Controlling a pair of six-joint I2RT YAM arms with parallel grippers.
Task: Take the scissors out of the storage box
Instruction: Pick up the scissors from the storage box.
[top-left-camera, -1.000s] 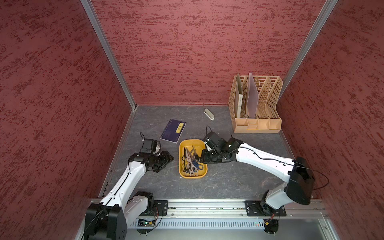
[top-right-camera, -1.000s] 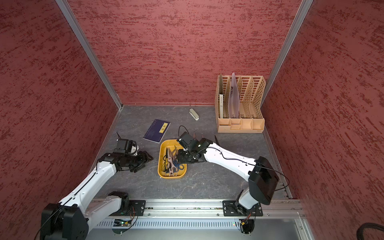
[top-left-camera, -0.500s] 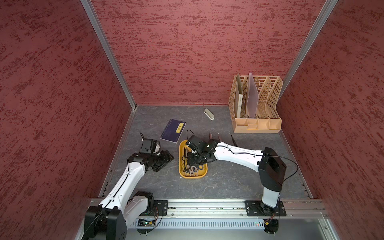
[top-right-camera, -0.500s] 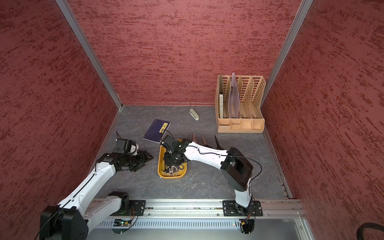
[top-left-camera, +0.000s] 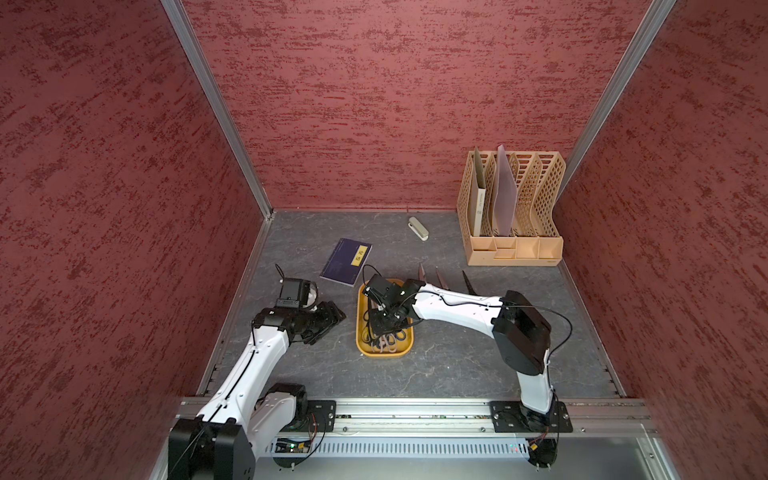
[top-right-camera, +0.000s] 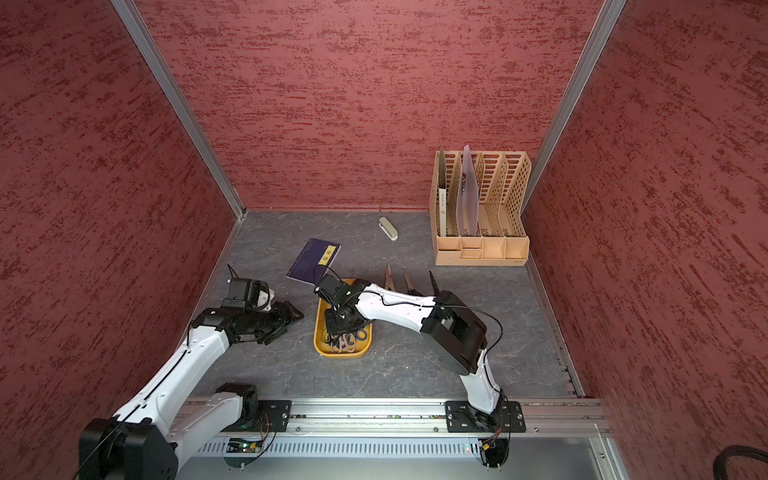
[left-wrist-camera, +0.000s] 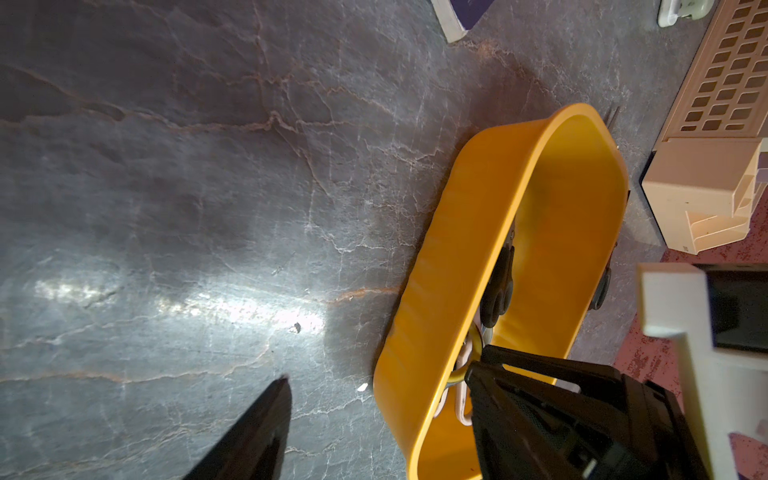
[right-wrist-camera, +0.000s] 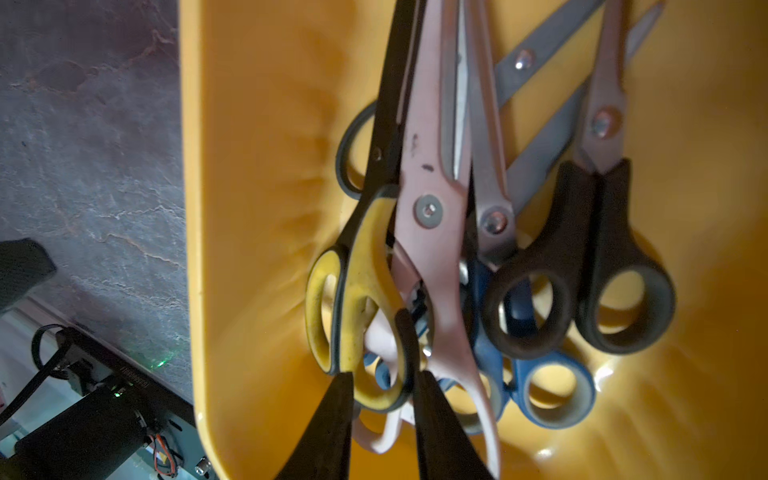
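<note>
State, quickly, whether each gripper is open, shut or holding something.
Left gripper: open, holding nothing.
Right gripper: part open around the yellow-handled scissors, at a handle loop.

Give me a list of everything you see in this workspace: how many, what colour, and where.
storage box: one, mustard yellow, table centre
scissors in the box: about five, tangled; yellow, pink, black and blue handles
scissors on the table: three, steel blades showing, handles hidden; between box and organizer
notebook: one, dark blue with yellow label, behind the box
stapler: one, pale grey, near the back wall
file organizer: one, beige lattice, back right corner
folders: two, cream and lilac, upright in the organizer
table: one, grey marbled
left gripper: black, open, beside the box
right gripper: black, inside the box, jaws either side of the yellow handle
</note>
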